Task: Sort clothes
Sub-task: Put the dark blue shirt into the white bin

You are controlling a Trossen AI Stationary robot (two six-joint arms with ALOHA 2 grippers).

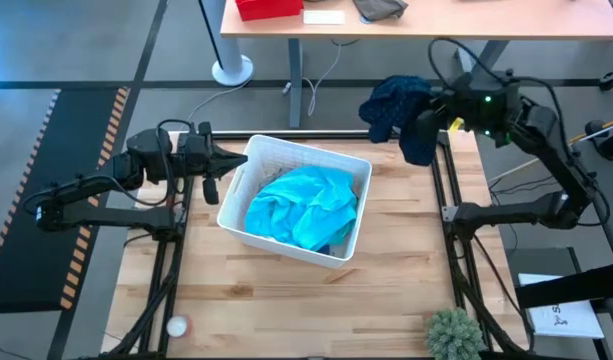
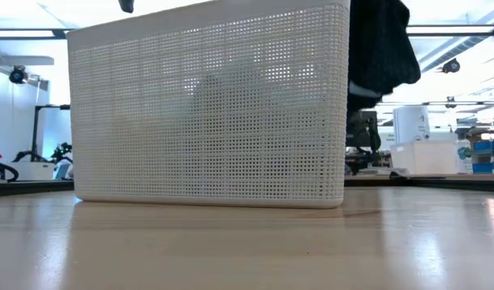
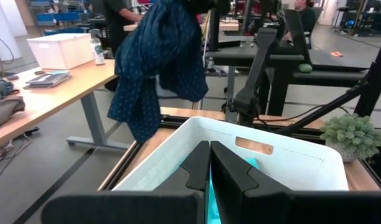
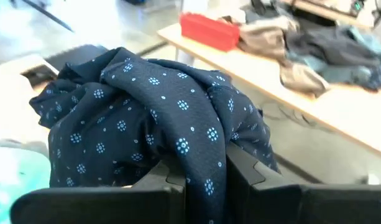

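Observation:
A white plastic basket [image 1: 241,195] stands mid-table on its base and holds a teal garment [image 1: 306,205] with a bit of blue cloth [image 1: 333,246] under it. In the low view the basket [image 2: 206,113] fills the middle. My right gripper [image 1: 433,108] is shut on a navy garment with small dots [image 1: 394,100] above the table's far right corner; the garment also shows in the low view [image 2: 379,48] and the left wrist view [image 3: 159,62]. My left gripper [image 1: 236,162] is shut, level, with its tips at the basket's left rim [image 3: 178,149]. My right gripper pinches a bunched fold of the navy garment [image 4: 206,171] between its two fingers [image 4: 243,168]. Several layers pile up over the fingers. The garment hangs below the gripper, slack and lifted clear of the table. I cannot tell whether my left gripper touches the basket's rim.
A small white ball [image 1: 176,325] lies at the near left and a small green plant [image 1: 454,335] at the near right. Beyond the far edge stands a desk with a red box [image 1: 269,8] and cloth [image 4: 314,50]. People show behind [image 3: 122,15].

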